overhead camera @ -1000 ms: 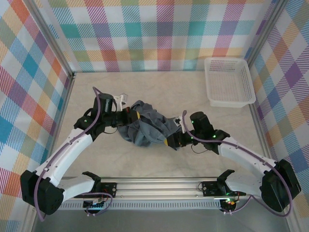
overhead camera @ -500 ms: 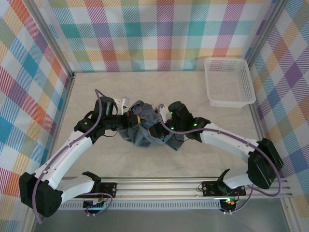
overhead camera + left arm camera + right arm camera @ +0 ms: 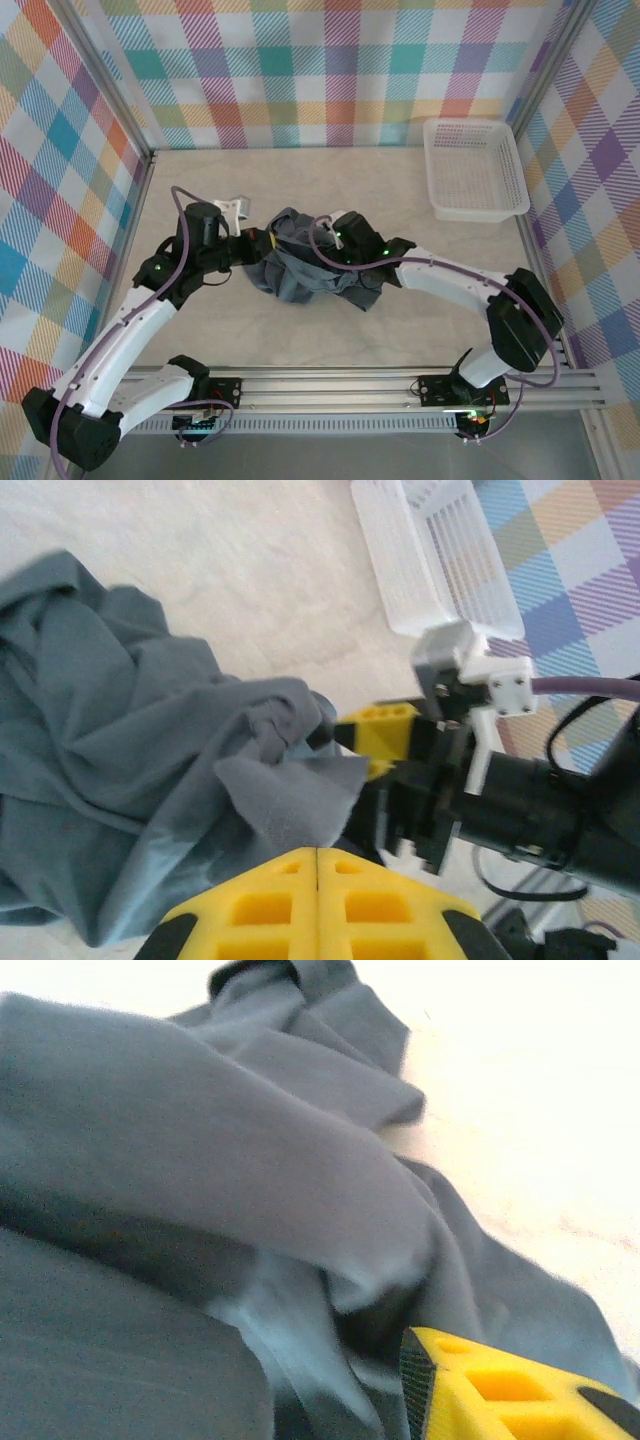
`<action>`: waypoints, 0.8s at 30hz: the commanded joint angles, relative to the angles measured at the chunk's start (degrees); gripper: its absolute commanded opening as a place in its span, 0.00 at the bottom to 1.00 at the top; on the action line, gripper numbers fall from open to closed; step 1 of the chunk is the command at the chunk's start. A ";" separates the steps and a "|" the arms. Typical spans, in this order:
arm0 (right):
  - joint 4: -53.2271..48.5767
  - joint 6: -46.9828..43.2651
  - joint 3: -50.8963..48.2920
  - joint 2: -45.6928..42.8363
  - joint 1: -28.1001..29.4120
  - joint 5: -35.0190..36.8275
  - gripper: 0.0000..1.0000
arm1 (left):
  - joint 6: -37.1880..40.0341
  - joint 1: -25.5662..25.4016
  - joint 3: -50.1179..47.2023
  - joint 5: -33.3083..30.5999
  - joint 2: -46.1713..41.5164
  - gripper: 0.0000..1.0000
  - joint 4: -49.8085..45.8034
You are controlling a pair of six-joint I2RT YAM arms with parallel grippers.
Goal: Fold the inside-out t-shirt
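Note:
The inside-out t-shirt (image 3: 300, 272) lies in a crumpled dark slate-grey heap on the middle of the table. My left gripper (image 3: 262, 243) is at the heap's left edge. In the left wrist view its yellow fingers (image 3: 317, 852) are pressed together, and a flap of the shirt (image 3: 285, 800) stands up from their tips. My right gripper (image 3: 318, 250) reaches in over the top of the heap from the right. In the right wrist view one yellow finger (image 3: 500, 1390) shows at the lower right, well off centre. Folds of the shirt (image 3: 250, 1190) lie in the gap and hide the other finger.
A white mesh basket (image 3: 437, 185) stands at the back right by the checked wall, also seen in the left wrist view as the basket (image 3: 420, 560). Bare table lies in front of and behind the heap. The arms' rail runs along the near edge.
The right arm has swung over the heap toward the back of the table. The left arm has drawn slightly left, still holding the edge.

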 commanded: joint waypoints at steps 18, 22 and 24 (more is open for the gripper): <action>-13.80 20.88 3.15 0.20 -8.95 -20.65 0.52 | 1.90 1.22 1.86 -7.62 -2.12 0.00 -2.38; -7.36 27.16 -1.23 -1.73 -12.23 -29.86 0.22 | 1.99 1.33 0.39 -4.15 -2.21 0.00 0.09; -4.95 28.38 -2.04 -3.48 -12.83 -31.63 0.04 | 1.92 1.33 -0.49 -2.06 -1.36 0.00 1.22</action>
